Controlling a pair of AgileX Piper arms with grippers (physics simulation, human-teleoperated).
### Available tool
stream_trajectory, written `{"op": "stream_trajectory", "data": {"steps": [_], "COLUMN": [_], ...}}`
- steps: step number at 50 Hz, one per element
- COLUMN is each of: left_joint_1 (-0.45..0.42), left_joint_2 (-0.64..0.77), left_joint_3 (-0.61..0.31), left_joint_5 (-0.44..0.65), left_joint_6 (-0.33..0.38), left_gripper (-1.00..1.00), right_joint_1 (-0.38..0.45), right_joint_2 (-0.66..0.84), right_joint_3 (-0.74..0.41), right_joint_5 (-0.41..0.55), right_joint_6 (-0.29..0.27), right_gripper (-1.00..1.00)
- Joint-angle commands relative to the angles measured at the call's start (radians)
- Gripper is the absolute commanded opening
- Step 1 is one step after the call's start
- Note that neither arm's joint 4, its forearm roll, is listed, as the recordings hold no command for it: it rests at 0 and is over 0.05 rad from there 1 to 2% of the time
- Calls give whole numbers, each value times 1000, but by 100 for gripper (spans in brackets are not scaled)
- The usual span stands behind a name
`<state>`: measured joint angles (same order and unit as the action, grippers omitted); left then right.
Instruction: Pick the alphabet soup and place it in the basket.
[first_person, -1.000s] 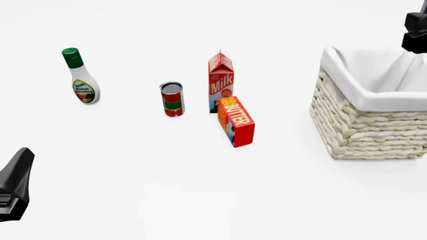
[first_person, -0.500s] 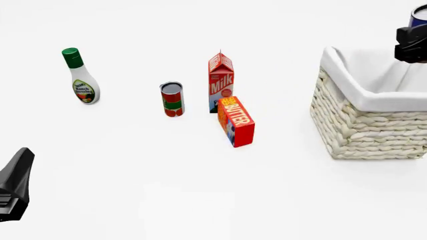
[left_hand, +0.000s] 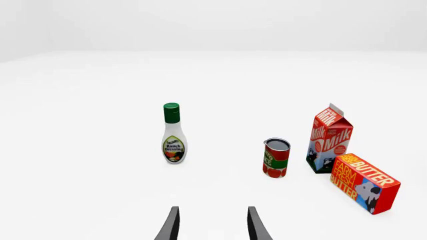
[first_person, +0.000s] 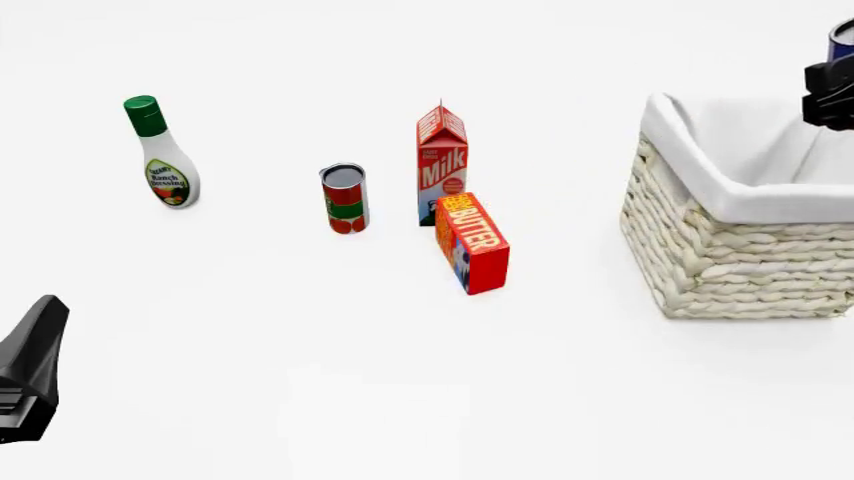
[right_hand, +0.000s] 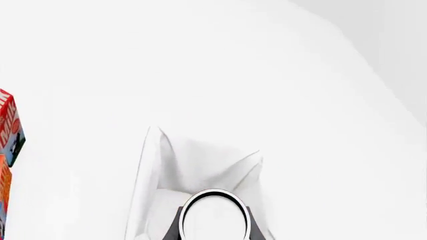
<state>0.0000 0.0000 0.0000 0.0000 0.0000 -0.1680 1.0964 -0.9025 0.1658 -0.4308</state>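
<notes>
Alphabet soup (right_hand: 213, 216) sits clamped between right gripper (right_hand: 213, 226) jaws above basket (first_person: 707, 170).

— How is the light?

— Bright, flat and even in all three views; no source shows itself. The white table (first_person: 267, 400) nearly melts into the backdrop, and things cast almost no shadow.

— Any blur or glare?

— None; edges are crisp, as renders go. The basket (right_hand: 150, 200) lining in the right wrist view is so washed out its folds are perhaps only faintly readable.
</notes>
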Motion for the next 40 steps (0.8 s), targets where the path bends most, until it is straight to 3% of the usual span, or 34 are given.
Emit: {"op": "stream_trajectory", "data": {"steps": [1,40], "left_joint_1": [0,0], "left_joint_2": [0,0], "left_joint_3": [0,0], "left_joint_5": [0,0], "left_joint_6": [0,0], "left_gripper": [100,100], "right_joint_1": [-15,-25], "right_joint_2": [29,207], "right_joint_3": [-35,-83], "right_joint_5": [25,34], "right_joint_6": [-3,-51], "right_gripper": [-100,-100]}}
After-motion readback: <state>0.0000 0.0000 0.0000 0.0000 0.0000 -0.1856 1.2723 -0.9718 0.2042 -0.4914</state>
